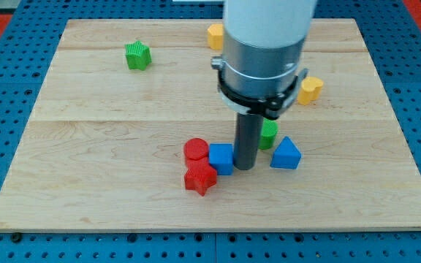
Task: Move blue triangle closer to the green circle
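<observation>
The blue triangle (pixel 286 154) lies right of the board's middle, toward the view's bottom. The green circle (pixel 269 134) sits just up-left of it, nearly touching, partly hidden behind the rod. My tip (pixel 245 167) rests on the board between the blue cube (pixel 221 158) on its left and the blue triangle on its right, close to both.
A red cylinder (pixel 195 149) and a red star-like block (pixel 200 178) sit left of the blue cube. A green star block (pixel 137 55) is at the upper left. Yellow blocks lie at the top middle (pixel 215 35) and at the right (pixel 310 90). The wooden board (pixel 86 146) lies on a blue pegboard.
</observation>
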Robot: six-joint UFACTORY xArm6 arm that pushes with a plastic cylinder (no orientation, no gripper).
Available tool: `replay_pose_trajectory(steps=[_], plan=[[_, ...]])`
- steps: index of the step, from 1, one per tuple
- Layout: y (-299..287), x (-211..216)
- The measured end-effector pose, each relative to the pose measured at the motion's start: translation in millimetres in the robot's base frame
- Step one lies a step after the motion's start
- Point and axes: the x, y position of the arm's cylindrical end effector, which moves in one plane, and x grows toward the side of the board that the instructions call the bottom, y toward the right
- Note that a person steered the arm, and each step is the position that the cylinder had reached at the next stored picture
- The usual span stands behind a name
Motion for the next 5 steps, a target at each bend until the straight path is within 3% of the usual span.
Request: replay_pose_trajectory(steps=[2, 3, 5], plan=[[179, 29], [226, 23], [174, 5]])
